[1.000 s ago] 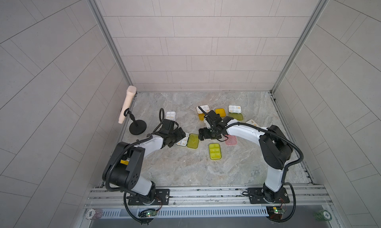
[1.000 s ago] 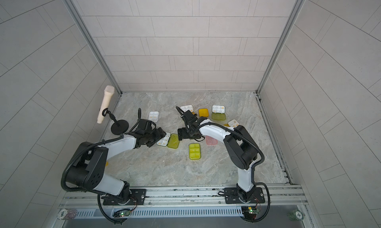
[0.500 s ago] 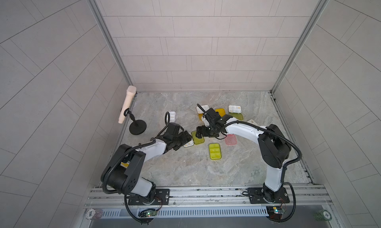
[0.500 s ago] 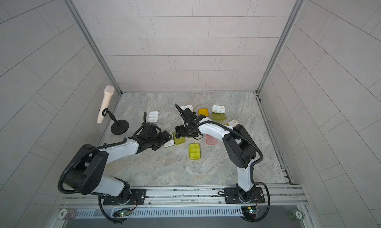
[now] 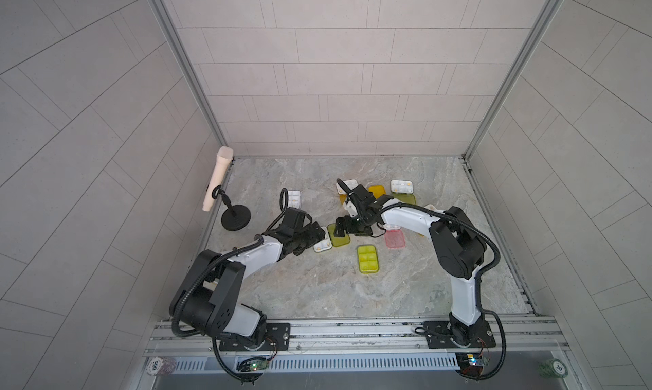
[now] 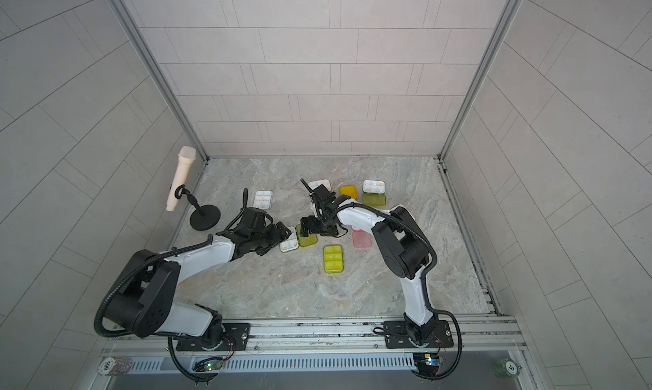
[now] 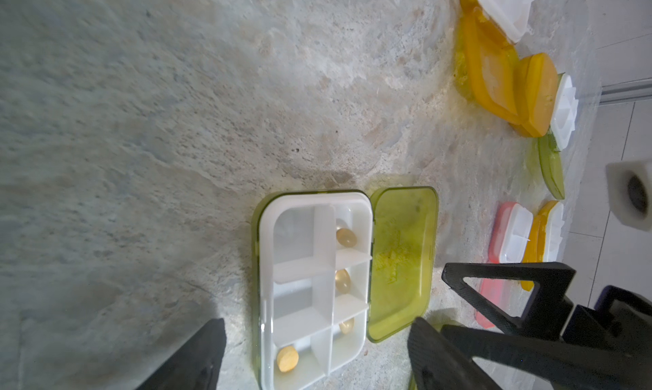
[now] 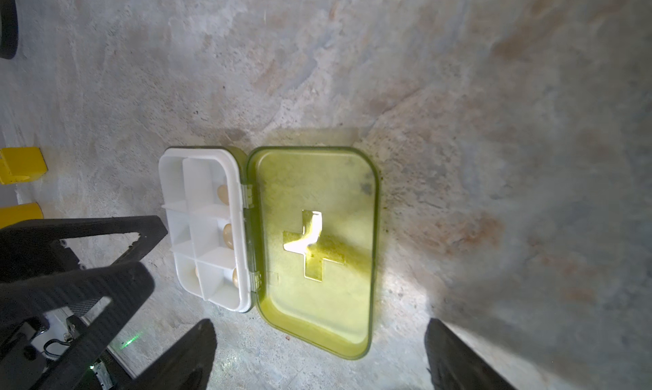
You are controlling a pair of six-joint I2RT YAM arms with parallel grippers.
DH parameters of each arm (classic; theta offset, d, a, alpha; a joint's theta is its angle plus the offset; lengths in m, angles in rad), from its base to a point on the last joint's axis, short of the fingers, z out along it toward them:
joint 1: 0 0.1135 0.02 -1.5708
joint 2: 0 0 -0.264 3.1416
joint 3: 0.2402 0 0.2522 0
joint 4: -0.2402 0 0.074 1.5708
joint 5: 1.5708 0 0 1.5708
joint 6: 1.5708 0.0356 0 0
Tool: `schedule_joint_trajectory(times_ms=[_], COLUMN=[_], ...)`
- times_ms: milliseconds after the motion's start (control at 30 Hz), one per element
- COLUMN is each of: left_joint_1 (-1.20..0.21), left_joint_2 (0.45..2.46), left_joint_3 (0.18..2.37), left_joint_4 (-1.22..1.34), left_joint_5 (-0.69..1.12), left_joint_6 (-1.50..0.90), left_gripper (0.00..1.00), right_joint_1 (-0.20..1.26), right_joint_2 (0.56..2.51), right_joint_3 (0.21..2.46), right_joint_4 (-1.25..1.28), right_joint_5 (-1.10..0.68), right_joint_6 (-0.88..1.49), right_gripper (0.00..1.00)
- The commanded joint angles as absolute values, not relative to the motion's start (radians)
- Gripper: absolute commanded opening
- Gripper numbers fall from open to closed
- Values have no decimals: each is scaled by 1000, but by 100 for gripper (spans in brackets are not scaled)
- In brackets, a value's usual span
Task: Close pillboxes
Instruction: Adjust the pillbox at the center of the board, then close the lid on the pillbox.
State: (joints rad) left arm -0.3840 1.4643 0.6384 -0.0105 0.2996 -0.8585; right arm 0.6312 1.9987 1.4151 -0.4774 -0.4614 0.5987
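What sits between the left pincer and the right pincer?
An open yellow-green pillbox, shown in both top views: white tray toward the left pincer, lid toward the right pincer.

A cream-coloured microphone point(image 5: 217, 182) leans in a black clip on a round-based black stand point(image 5: 235, 218) at the nine o'clock edge of the grey veined marble tabletop point(image 5: 317, 286), which pale tiled walls point(image 5: 335, 81) close in from nine through twelve to three o'clock. Along the six o'clock edge runs an aluminium rail point(image 5: 352, 330) with a slotted grille point(image 5: 352, 363) below it. A poker chip marked 500 point(image 5: 156, 366) lies at seven o'clock and a green chip marked 20 point(image 5: 553, 367) at five o'clock.
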Motion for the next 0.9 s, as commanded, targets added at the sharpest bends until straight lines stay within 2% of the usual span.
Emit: schedule_joint_trajectory(times_ms=[0, 867], left_joint_1=[-379, -378], left_joint_2=[1491, 1529], left_joint_3=[666, 656], left_joint_4=[-9, 72], left_joint_5=[317, 384], left_joint_6=[-842, -842], left_gripper=[86, 86], right_joint_1=[632, 592], right_joint_2=[2011, 2018], right_joint_3=[1402, 1327], right_joint_4=[-462, -280], right_joint_5=[-512, -701], right_joint_6=[577, 682], right_gripper=[94, 93])
